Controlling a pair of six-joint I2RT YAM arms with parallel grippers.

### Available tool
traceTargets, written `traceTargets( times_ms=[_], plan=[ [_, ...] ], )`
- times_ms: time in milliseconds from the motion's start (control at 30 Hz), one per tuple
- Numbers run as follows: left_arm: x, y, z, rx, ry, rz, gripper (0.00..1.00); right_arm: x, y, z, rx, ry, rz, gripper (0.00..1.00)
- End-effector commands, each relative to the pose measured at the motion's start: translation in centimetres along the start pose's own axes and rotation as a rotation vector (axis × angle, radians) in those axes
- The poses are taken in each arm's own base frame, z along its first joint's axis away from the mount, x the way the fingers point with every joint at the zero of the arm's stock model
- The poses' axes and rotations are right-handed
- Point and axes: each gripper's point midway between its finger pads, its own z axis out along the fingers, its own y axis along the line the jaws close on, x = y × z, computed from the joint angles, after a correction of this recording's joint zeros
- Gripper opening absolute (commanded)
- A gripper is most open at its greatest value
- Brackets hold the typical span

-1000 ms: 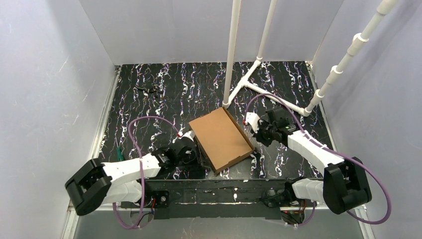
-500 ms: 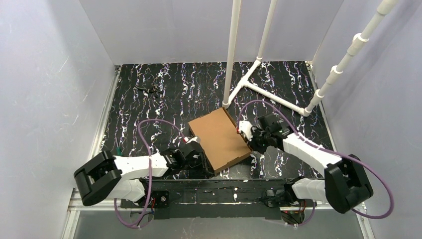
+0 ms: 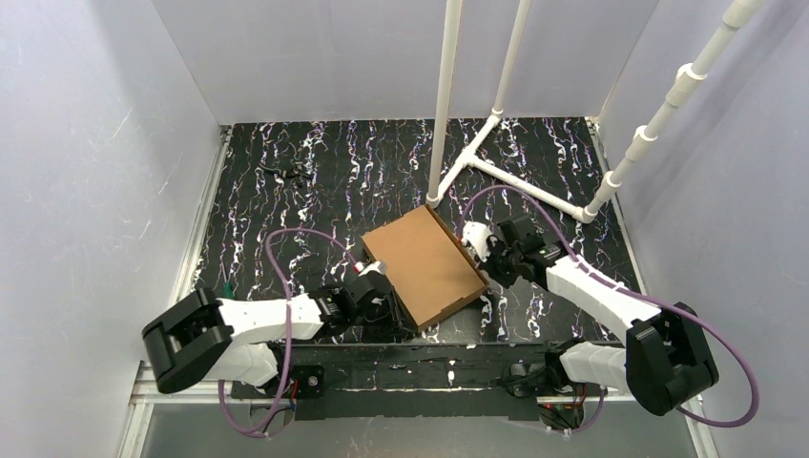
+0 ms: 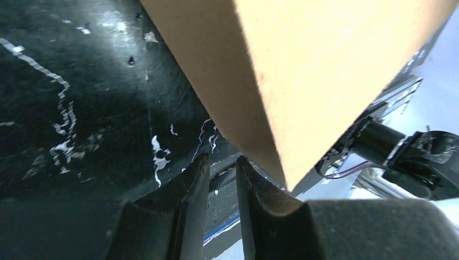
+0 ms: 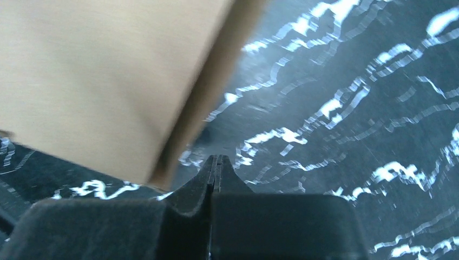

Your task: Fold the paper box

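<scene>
**Two claws, one on each side of the box**

The paper box point(image 3: 423, 267) lies on the black table point(image 3: 286, 191), about in the middle, just in front of the white pipes point(image 3: 444, 95). It sits turned a bit, with one corner pointing at me. From above it looks like a shallow brown box with its top down. I think most of the folding is done, but I cannot see if the tabs are tucked in.

My left claw point(image 4: 222, 165) is low by the table at the box's left side, near the front corner. Its two fingers stand just a little apart, and I see only table in the gap. It holds nothing. The brown wall of the box is right beside it, and I cannot tell if they touch.

My right claw point(image 5: 215, 162) is pressed fully together with nothing in it. It is down by the right side of the box, close to the edge. I think it is closed on purpose, because a closed claw makes a good pusher.

With a claw on each side, the box cannot slide away when one of them pushes. I think the next push should be gentle, or the light cardboard could skid or pop open
</scene>
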Motion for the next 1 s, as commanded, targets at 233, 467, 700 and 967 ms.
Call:
traceTargets(
  times_ms=[233, 467, 700, 967],
  plan=[
    [-1.7, -0.5, -1.5, 0.07, -0.128, -0.093, 0.24, 0.3, -2.3, -0.4, 0.042, -0.023, 0.108, 0.01],
    [-1.2, -3.3, -0.2, 0.083, -0.1, -0.066, 0.22, -3.5, 5.5, -0.7, -0.205, -0.1, -0.116, 0.01],
    [-1.4, -4.9, 1.1, 0.102, -0.094, -0.059, 0.22, -4.2, 2.0, 0.2, -0.045, -0.072, 0.025, 0.01],
    [-0.8, -1.6, -0.5, 0.099, -0.117, -0.115, 0.22, -0.4, -5.2, -1.4, 0.203, -0.007, 0.166, 0.01]
  ],
)
